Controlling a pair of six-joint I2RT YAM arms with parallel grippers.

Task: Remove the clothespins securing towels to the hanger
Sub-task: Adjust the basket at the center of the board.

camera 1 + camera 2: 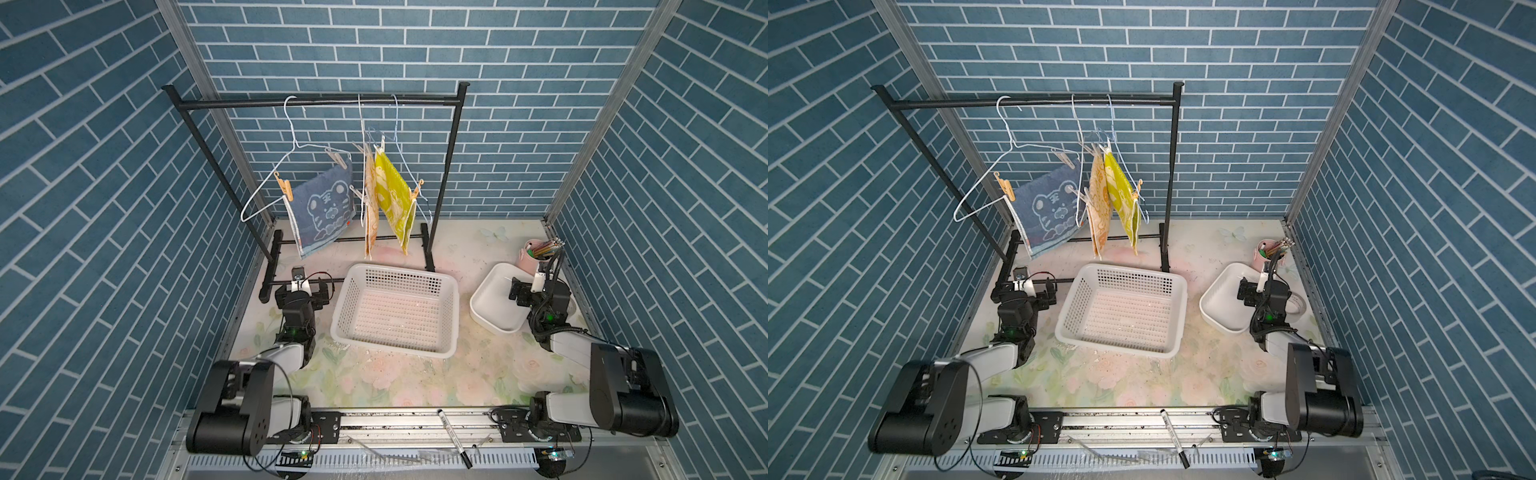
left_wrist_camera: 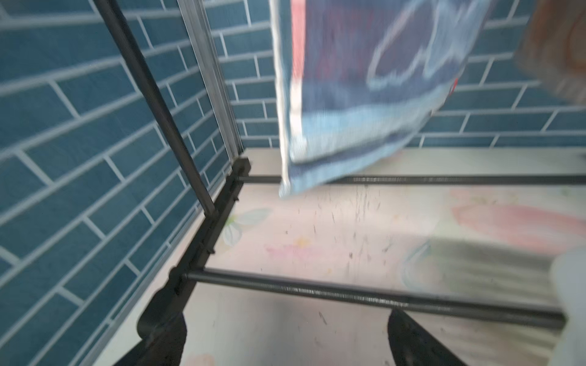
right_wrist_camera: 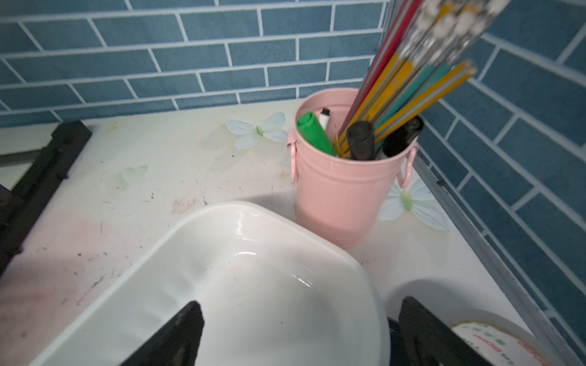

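Observation:
Three towels hang from white wire hangers (image 1: 296, 143) on a black rack (image 1: 316, 102): a blue tiger towel (image 1: 322, 208), an orange-cream one (image 1: 371, 208) and a yellow-green one (image 1: 392, 189). Clothespins grip their top corners: a tan one (image 1: 284, 187), a pale one (image 1: 337, 158) and another tan one (image 1: 417, 192) among them. My left gripper (image 1: 303, 293) sits low by the rack's base, open and empty (image 2: 290, 336), below the blue towel (image 2: 364, 95). Over a white bowl (image 3: 222, 221), my right gripper (image 3: 301, 317) is open and holds nothing.
A white perforated basket (image 1: 401, 272) stands mid-table in front of the rack. A pink cup (image 3: 342, 196) of pencils and markers is behind the bowl, and a tape roll (image 3: 494, 342) lies beside it. Black base bars (image 2: 348, 291) cross the table near my left gripper.

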